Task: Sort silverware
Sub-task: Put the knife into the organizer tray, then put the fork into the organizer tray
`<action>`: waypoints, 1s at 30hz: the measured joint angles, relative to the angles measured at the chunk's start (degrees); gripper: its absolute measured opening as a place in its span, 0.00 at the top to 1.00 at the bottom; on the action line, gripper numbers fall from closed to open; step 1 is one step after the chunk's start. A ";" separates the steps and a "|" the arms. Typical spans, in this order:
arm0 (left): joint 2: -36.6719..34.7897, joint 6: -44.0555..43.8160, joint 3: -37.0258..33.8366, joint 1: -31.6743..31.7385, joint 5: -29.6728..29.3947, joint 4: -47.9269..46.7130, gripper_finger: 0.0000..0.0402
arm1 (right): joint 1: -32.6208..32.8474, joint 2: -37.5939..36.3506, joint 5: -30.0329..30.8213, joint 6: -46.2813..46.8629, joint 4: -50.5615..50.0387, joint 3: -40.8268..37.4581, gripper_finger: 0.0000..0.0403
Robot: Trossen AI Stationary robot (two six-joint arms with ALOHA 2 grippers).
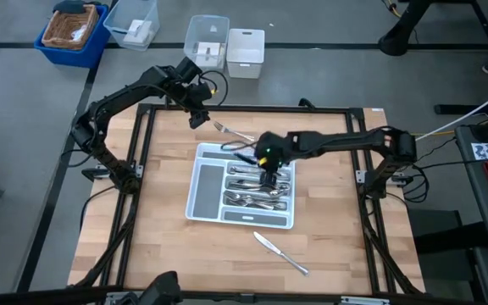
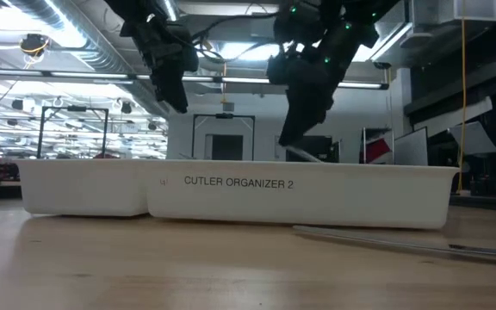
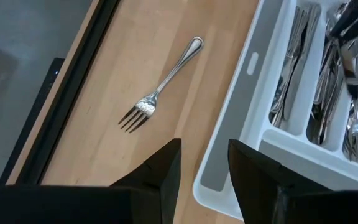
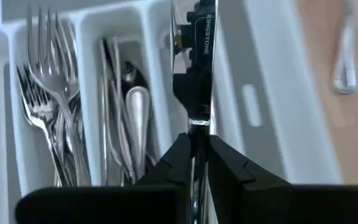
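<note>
The white tray (image 1: 203,182) lies mid-table with silverware in its compartments: forks (image 4: 42,106), spoons (image 4: 132,109) and more pieces (image 3: 328,81). My right gripper (image 1: 269,176) hovers over the tray's right half, shut on a table knife (image 4: 196,68). My left gripper (image 1: 197,114) is open above the table's far edge, with a lone fork (image 3: 160,93) lying flat on the wood just beyond its fingers (image 3: 166,168). Another knife (image 1: 282,252) lies flat on the table near the tray's near side. My right gripper pinches the knife between its two fingers (image 4: 182,158) at the narrow neck (image 4: 197,127) where the blade starts. The blade (image 4: 197,50) runs on past the fingertips, along the fingers. The gripper comes from above, slanting down, and the knife is over a tray compartment (image 4: 229,81).
A black frame (image 1: 142,169) edges the wooden table. Beyond the far edge stand clear bins (image 1: 207,41), a white bin (image 1: 246,51) and a blue basket (image 1: 73,32). Bare wood lies left of the tray (image 1: 163,220) and near the front edge.
</note>
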 joint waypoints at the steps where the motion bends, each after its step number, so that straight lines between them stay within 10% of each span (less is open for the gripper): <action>1: 0.00 0.02 0.00 0.00 0.02 0.02 0.69 | 0.48 0.77 0.01 -0.27 0.10 0.00 0.90; 30: 1.10 -0.11 0.04 -1.40 -0.02 8.91 0.69 | 2.00 3.80 0.98 0.23 -8.13 1.54 0.69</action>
